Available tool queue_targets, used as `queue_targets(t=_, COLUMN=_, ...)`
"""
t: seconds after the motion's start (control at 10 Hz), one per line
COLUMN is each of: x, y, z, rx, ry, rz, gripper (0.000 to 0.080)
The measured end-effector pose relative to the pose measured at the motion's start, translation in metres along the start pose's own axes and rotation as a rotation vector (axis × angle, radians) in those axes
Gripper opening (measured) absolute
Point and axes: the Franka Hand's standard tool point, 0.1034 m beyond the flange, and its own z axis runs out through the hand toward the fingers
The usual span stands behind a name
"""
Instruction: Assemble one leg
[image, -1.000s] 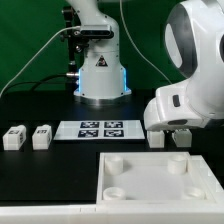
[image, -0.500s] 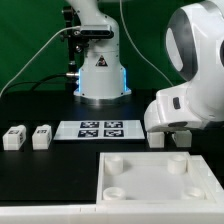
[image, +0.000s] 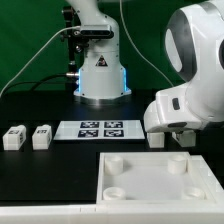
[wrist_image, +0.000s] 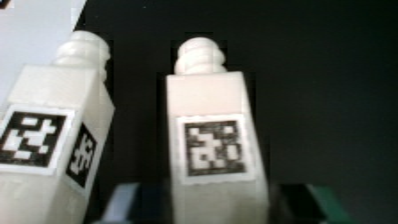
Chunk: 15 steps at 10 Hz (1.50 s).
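In the wrist view a white leg (wrist_image: 217, 130) with a black-and-white tag lies on the black table between my gripper (wrist_image: 228, 205). The jaws stand open, one finger (wrist_image: 143, 203) on either side of the leg's lower end, with a dark gap showing on one side. A second tagged leg (wrist_image: 54, 140) lies next to it, outside the jaws. In the exterior view my gripper (image: 168, 136) is down at the table on the right, with these legs (image: 157, 140) partly hidden beneath the hand. Two more legs (image: 14, 137) (image: 41, 136) lie at the left.
The marker board (image: 97, 129) lies mid-table. The large white panel (image: 150, 178) with round corner sockets fills the front. The arm's base (image: 100, 75) stands at the back with cables beside it.
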Motion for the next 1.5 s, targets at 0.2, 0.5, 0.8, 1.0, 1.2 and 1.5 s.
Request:
queue_targets(t=0.2, x=0.000, y=0.000, z=0.000, rx=0.000, ry=-0.001, rz=0.000, gripper=0.0046)
queue_targets(t=0.5, x=0.000, y=0.000, z=0.000, rx=0.000, ry=0.000, rz=-0.001, gripper=0.0003)
queue_targets(t=0.8, x=0.000, y=0.000, z=0.000, rx=0.000, ry=0.000, rz=-0.001, gripper=0.0003)
queue_targets(t=1.0, x=-0.001, y=-0.001, z=-0.001, rx=0.000, ry=-0.001, rz=-0.001, gripper=0.0012)
queue_targets(t=1.2, x=-0.001, y=-0.001, z=-0.001, rx=-0.001, ry=0.001, rz=-0.002, gripper=0.0194)
queue_targets(t=1.5, x=0.000, y=-0.005, z=0.009, rx=-0.007, ry=-0.015, rz=-0.009, gripper=0.0577)
